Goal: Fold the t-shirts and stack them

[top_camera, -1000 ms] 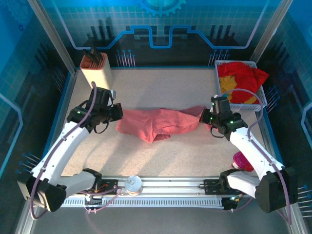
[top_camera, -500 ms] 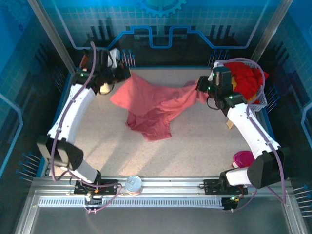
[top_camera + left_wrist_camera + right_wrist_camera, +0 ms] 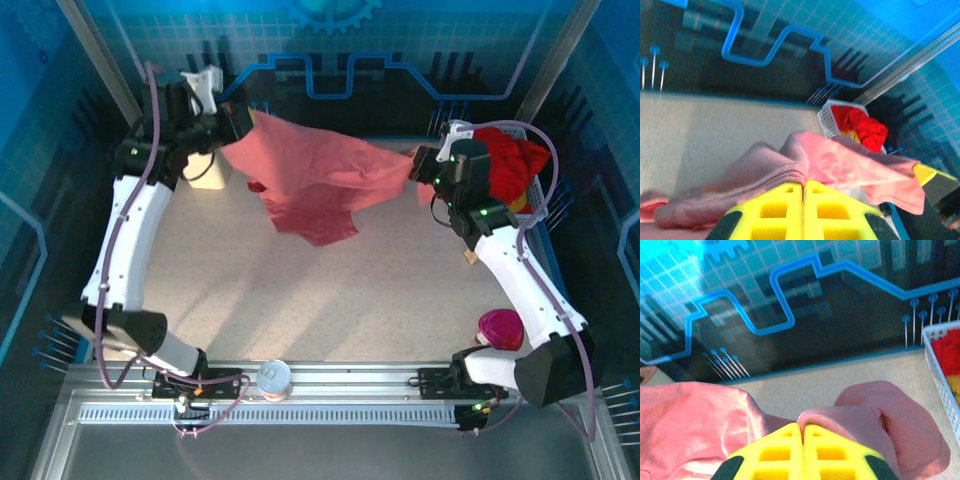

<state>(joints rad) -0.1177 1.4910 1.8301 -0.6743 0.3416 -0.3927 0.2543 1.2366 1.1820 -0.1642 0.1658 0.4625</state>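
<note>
Cloth — soft, rumpled salmon-pink t-shirt point(image 3: 310, 178).

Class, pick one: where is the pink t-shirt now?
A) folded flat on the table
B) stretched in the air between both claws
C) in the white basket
B: the pink t-shirt hangs spread between the left claw and right claw, each shut on it.

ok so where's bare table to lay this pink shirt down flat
Free: speckled table centre and front, from below the lifted salmon-pink t-shirt to the near rail. Crowded: back right with the white mesh basket of red and yellow shirts, back left by the beige block, and a magenta round thing front right.
</note>
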